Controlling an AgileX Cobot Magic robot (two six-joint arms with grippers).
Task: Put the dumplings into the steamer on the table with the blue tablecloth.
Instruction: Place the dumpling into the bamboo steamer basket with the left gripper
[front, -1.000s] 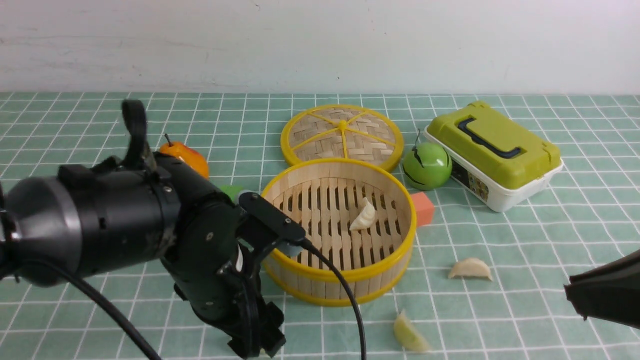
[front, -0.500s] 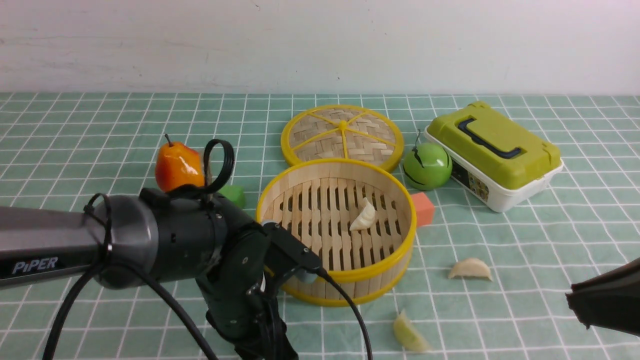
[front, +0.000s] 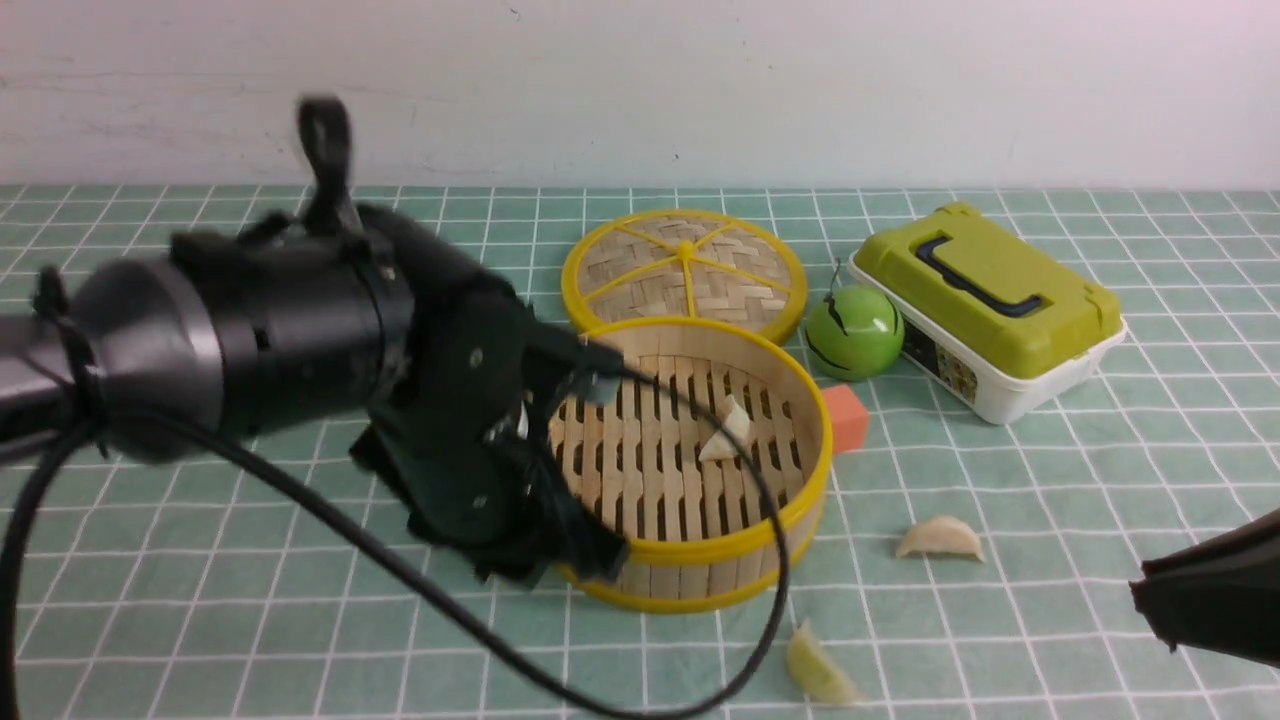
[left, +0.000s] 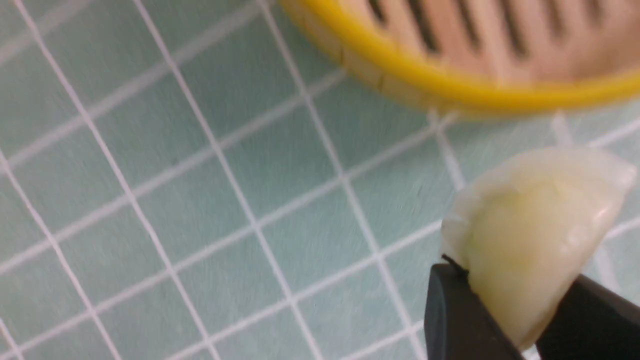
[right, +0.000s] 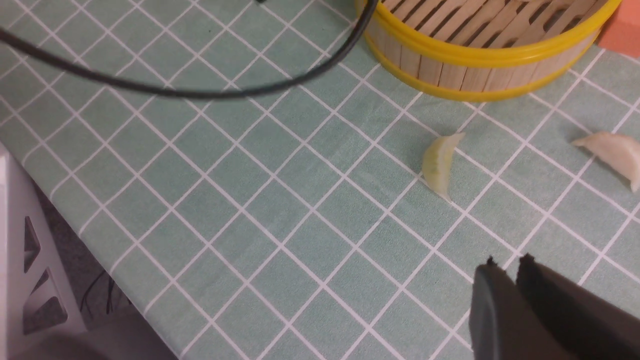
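In the left wrist view my left gripper (left: 515, 277) is shut on a glossy cream dumpling (left: 537, 225), held above the blue tablecloth (left: 200, 200) just outside the steamer's yellow rim (left: 450, 87). In the front view the left arm covers the near left side of the steamer (front: 745, 545). One dumpling (front: 727, 430) lies on the steamer's slatted floor. Two more lie on the cloth to the steamer's right front, a pale dumpling (front: 940, 538) and a yellowish dumpling (front: 820, 668). My right gripper (right: 506, 262) is shut and empty, held well up at the right edge, short of the yellowish dumpling (right: 440, 165).
The woven lid (front: 685, 265) lies behind the steamer. A green apple (front: 855, 330), an orange block (front: 848, 415) and a green-lidded box (front: 985, 305) stand to its right. The left arm's cable (right: 200, 92) hangs over the front cloth, near the table's edge (right: 65, 220).
My left gripper closed on a dumpling low at the front, then rose with it and moved back towards the steamer. The right arm has stayed in place.
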